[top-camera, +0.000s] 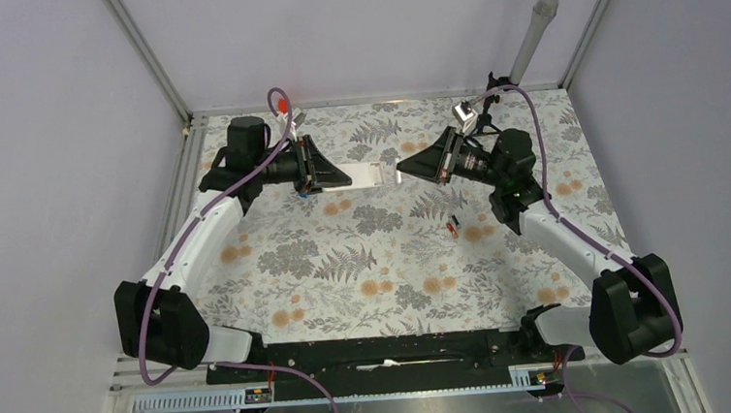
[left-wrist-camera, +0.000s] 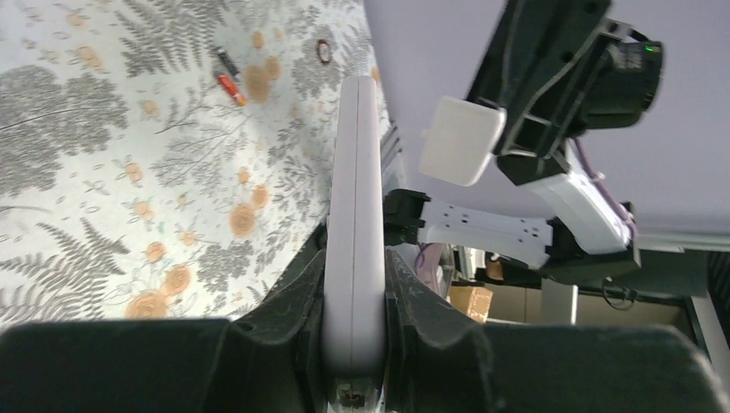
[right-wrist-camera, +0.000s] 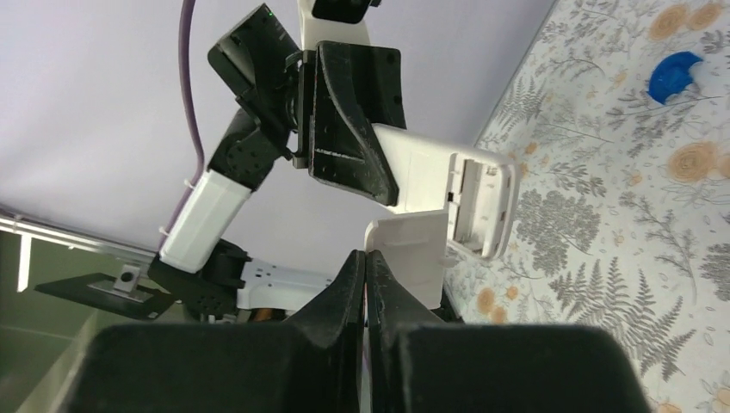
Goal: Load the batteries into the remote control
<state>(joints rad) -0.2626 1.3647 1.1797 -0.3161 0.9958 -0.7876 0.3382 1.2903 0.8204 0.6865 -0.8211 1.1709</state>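
The white remote control (top-camera: 373, 175) hangs in the air over the far middle of the table, with my left gripper (top-camera: 348, 179) shut on one end of it. In the left wrist view it stands edge-on (left-wrist-camera: 355, 189) between the fingers. Its open battery compartment (right-wrist-camera: 472, 196) faces the right wrist camera. My right gripper (top-camera: 400, 172) is shut on the edge of a small white cover plate (right-wrist-camera: 405, 249), held just off the remote's free end (left-wrist-camera: 462, 140). Two batteries (top-camera: 453, 226), black with red, lie together on the cloth (left-wrist-camera: 229, 76) below the right arm.
A flowered cloth (top-camera: 346, 266) covers the table. A small blue piece (right-wrist-camera: 674, 76) lies on it near the left gripper. A red piece (top-camera: 282, 103) sits at the far left edge. A grey tube (top-camera: 534, 34) leans in the far right corner.
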